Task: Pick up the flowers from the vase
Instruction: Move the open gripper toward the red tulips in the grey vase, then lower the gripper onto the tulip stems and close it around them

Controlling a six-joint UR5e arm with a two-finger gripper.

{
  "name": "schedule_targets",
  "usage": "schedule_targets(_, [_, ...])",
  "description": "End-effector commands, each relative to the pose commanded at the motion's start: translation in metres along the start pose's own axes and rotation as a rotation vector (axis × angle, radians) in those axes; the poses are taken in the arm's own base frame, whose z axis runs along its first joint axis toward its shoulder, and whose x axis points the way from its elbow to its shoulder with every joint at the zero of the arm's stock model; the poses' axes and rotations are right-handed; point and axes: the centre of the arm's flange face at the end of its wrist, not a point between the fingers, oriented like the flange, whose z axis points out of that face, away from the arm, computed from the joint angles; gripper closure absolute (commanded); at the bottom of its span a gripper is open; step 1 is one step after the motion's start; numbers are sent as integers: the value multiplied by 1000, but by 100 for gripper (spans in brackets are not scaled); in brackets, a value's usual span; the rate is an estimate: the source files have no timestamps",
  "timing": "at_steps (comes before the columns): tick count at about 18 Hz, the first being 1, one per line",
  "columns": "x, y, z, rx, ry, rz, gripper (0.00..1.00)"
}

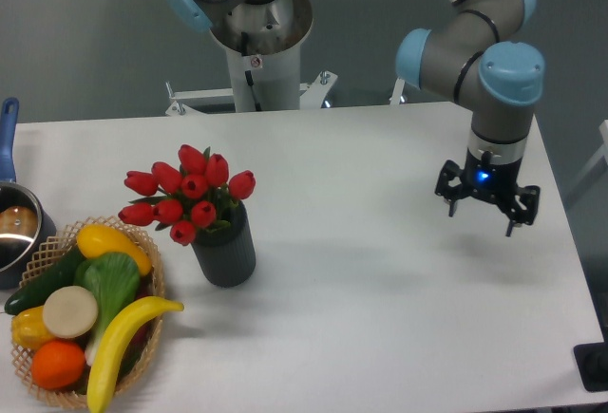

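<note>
Far right of the vase [224, 253], the gripper [482, 206] hangs with fingers spread, grasping nothing; a low grab at the flowers [186, 196] could topple it.

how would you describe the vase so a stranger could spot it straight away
On the white table, look left to the wicker basket of toy fruit. Just right of it stands the vase: a small dark ribbed cylinder, the only thing holding red tulips, the flowers.
</note>
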Motion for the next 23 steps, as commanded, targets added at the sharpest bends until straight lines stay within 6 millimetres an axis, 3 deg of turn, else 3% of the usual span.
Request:
schedule_targets(6, [35, -45, -37, 374, 74, -12, 0])
schedule_targets(9, [59, -52, -37, 496, 148, -53, 0])
schedule_targets(13, [96, -79, -39, 568, 212, -19, 0])
schedule_targets(21, [181, -95, -55, 735, 333, 6, 0])
schedule_targets(23, [192, -103, -59, 756, 352, 18, 0])
